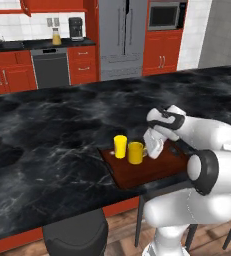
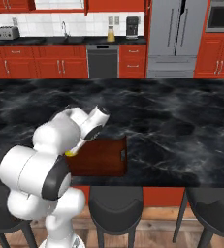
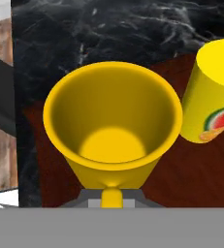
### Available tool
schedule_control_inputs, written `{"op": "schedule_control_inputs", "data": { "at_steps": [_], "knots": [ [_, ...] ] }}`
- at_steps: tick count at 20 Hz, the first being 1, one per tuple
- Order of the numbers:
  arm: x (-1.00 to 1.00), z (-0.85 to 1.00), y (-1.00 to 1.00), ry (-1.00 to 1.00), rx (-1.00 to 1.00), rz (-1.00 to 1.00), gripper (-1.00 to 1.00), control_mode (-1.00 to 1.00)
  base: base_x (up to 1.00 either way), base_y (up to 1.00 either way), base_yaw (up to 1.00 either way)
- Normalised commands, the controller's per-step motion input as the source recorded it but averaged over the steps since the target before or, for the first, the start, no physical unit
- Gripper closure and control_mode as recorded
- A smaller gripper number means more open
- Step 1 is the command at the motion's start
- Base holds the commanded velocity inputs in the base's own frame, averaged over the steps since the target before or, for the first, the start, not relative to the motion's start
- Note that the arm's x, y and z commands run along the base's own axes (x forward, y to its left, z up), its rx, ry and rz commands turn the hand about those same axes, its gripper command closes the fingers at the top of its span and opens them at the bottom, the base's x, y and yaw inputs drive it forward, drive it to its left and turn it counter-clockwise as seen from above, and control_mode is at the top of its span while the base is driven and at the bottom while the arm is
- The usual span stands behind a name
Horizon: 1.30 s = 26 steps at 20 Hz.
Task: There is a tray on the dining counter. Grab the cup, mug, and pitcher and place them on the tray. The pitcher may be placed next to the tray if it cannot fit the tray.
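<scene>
The dark reddish-brown tray (image 1: pixel 154 171) lies at the near edge of the black dining counter (image 1: pixel 47 135). On its left end stand the yellow cup (image 1: pixel 120 146) with the fruit mark and, just right of it, the yellow mug (image 1: pixel 135 153). My gripper (image 1: pixel 150 150) is at the mug's right side, shut on its handle. From the hand view I look down into the mug (image 3: pixel 112 126), with the cup (image 3: pixel 215 101) close beside it and tray wood (image 3: pixel 191 179) beneath. The pitcher (image 1: pixel 56 36) of orange juice stands on the far worktop; the right base view also shows this pitcher (image 2: pixel 111 34).
Dark stools (image 2: pixel 116 203) stand below the counter's near edge. A coffee machine (image 1: pixel 76 28) stands beside the pitcher, a toaster (image 2: pixel 8 32) and sink tap (image 2: pixel 64 29) further along. My own arm (image 2: pixel 60 140) hides most of the tray's (image 2: pixel 106 157) left end in the right base view.
</scene>
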Motion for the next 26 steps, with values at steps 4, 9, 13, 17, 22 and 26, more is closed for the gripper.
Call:
{"op": "schedule_control_inputs", "data": {
  "at_steps": [4,9,13,17,22,26],
  "knots": [
    [0.39,-0.72,0.2,0.02,0.0,0.21,1.0,-1.0,0.0,0.0,0.0],
    [0.36,-0.6,0.18,0.02,0.0,0.19,1.0,-1.0,0.0,0.0,0.0],
    [0.38,-0.59,0.07,0.03,0.0,0.17,1.0,-1.0,0.0,0.0,0.0],
    [0.21,-0.62,0.15,0.04,0.0,0.15,-1.0,-1.0,0.0,0.0,0.0],
    [-0.22,-0.3,0.06,-0.01,0.0,0.04,-1.0,-1.0,0.0,0.0,0.0],
    [-0.46,0.0,0.21,-0.06,0.0,0.0,-1.0,-1.0,0.0,0.0,0.0]
  ]
}}
